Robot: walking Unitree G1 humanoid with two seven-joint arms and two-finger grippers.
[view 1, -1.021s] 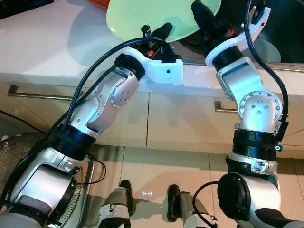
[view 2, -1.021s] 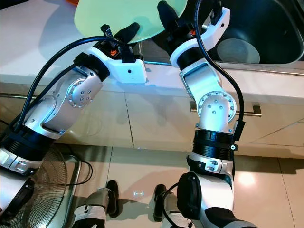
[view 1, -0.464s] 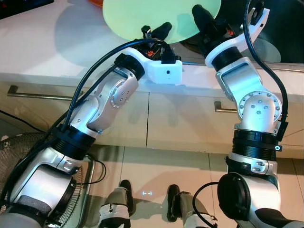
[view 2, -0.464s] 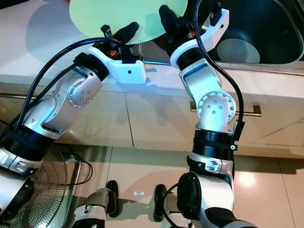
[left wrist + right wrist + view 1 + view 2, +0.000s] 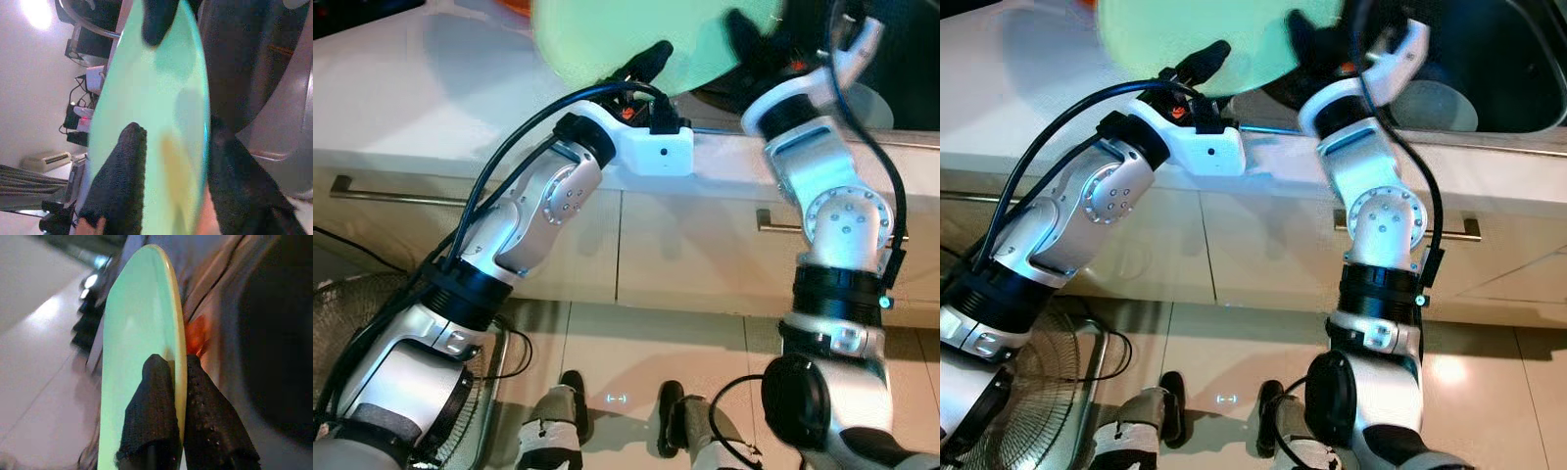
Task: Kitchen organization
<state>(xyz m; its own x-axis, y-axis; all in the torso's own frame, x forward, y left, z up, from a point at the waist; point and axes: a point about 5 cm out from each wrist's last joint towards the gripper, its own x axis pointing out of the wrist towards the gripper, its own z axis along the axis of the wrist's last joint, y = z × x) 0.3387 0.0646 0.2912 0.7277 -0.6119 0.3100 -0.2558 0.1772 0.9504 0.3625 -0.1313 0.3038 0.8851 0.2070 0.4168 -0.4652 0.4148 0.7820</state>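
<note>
A pale green plate [image 5: 592, 34] is held up on edge over the white counter [image 5: 411, 98], just left of the sink [image 5: 1518, 69]. My left gripper [image 5: 651, 57] is open around its lower rim, one black finger [image 5: 120, 186] lying on the plate's face and the other behind it. My right gripper [image 5: 744, 27] pinches the rim on the sink side. In the right wrist view both fingertips [image 5: 156, 377] clamp the plate's thin edge [image 5: 171, 308]. Only the right gripper is shut on the plate.
A grey dish [image 5: 1435, 103] lies in the dark sink. Something orange [image 5: 514, 8] sits at the counter's back. Below are cabinet fronts with bar handles [image 5: 391, 196]. A floor fan [image 5: 352, 313] stands at my lower left, with cables beside it.
The plate and the right gripper have shifted to the right, toward the sink. The right arm is blurred with motion.
</note>
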